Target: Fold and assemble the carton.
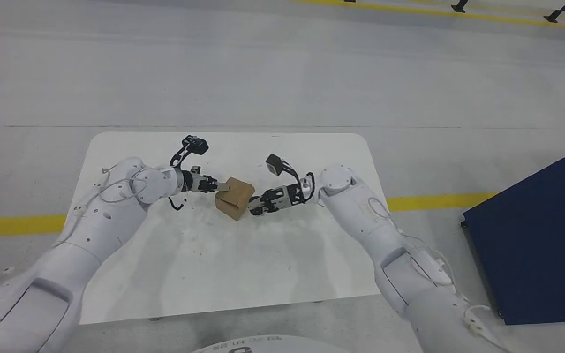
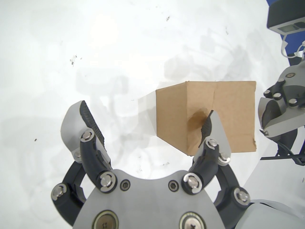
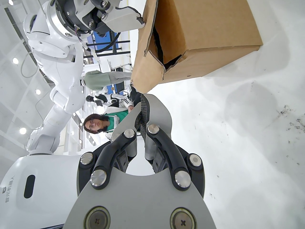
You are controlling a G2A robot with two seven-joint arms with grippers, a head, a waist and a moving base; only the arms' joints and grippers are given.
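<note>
Top view: the carton (image 1: pixel 234 198) stood on the table (image 1: pixel 177 274) between my left gripper (image 1: pixel 210 184) and right gripper (image 1: pixel 259 206), probably braced for folding.

Left wrist view: my left gripper was spread, with 1 fingertip (image 2: pixel 209 122) against a carton face.

Right wrist view: my right gripper was pressed together, and the gaping end seam lay just ahead.

The carton bore no readable print.

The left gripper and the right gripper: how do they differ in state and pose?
The left gripper is open wide; the right gripper is shut. The left gripper has one finger against the carton; the right gripper points, closed, at a carton corner. Both sit beside the carton, on opposite sides.
</note>
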